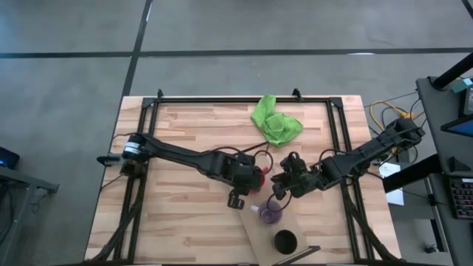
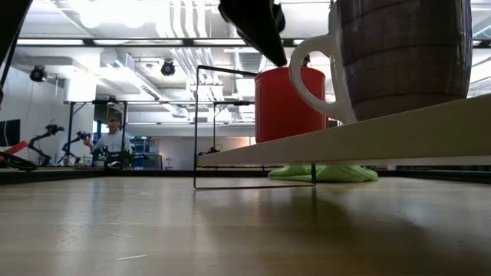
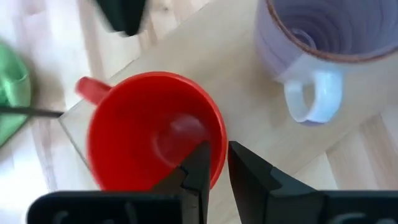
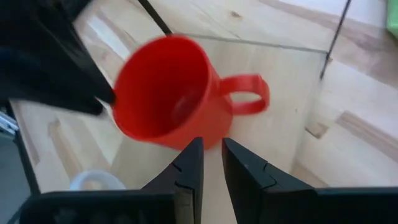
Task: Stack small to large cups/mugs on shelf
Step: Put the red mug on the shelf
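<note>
From above, three cups are standing in a row on the shelf (image 1: pixel 275 235), a light plank lying slanted near the front edge of the table (image 1: pixel 185 133). The red cup (image 1: pixel 259 177) is at the far end, the purple cup (image 1: pixel 270 214) in the middle, the black cup (image 1: pixel 285 241) at the near end. The left gripper (image 1: pixel 255 181) is meeting the red cup, and the right gripper (image 1: pixel 284 181) is hovering just beside it on the other side. One green cloth (image 1: pixel 276 122) is lying well apart near the far edge. Much bare table is staying open on the left.

In the low view, two cups are showing on the raised shelf (image 2: pixel 345 142): the red cup (image 2: pixel 288 103) farther, and the purple cup (image 2: pixel 399 57) nearer with a white handle. The red cup is sitting close to the shelf's end. One person (image 2: pixel 113 138) is sitting in the room behind.

In the left wrist view, the left gripper (image 3: pixel 217 165) is at the rim of the red cup (image 3: pixel 143 134); one finger is inside and one outside. The purple cup (image 3: pixel 311 37) is standing near, apart.

In the right wrist view, the right gripper (image 4: pixel 211 158) is nearly pressed together, holding nothing, just beside the wall of the red cup (image 4: pixel 168 93). The cup's handle is pointing toward the shelf's end edge.
</note>
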{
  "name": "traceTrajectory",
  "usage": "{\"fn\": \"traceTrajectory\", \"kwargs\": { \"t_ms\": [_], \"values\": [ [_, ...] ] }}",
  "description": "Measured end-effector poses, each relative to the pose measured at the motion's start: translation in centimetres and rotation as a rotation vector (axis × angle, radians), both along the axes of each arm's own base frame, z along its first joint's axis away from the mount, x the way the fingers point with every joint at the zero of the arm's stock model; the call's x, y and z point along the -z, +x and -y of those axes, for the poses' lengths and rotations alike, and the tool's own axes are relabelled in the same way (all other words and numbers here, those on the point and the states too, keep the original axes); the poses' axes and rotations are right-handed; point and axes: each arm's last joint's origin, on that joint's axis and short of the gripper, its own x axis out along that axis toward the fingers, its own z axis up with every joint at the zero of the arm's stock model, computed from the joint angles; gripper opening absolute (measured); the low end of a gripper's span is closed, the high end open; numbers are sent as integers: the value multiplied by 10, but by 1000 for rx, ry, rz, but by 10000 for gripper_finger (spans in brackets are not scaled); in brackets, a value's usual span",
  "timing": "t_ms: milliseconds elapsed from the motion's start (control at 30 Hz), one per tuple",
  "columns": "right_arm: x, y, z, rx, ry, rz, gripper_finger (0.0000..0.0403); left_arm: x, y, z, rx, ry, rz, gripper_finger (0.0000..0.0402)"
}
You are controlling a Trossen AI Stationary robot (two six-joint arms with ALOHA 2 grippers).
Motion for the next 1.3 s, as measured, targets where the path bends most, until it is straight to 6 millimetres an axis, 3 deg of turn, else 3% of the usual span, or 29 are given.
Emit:
{"fn": "traceTrajectory", "kwargs": {
  "t_ms": [367, 567, 733, 1133, 1300],
  "values": [
    [4, -2, 7, 35, 3, -49, 54, -37, -23, -9, -116, 41, 78, 37],
    [4, 0, 12, 50, 8, -51, 41, -32, -30, -13, -160, 46, -16, 3],
    [4, 1, 15, 57, 10, -53, 11, -25, -33, -18, -238, 48, -74, 1],
    [8, 4, 24, 65, 40, -74, 9, -25, -30, -26, -291, 26, -61, 0],
    [10, 4, 25, 67, 44, -72, 9, -15, -30, -28, -295, 30, -81, 0]
  ]
}}
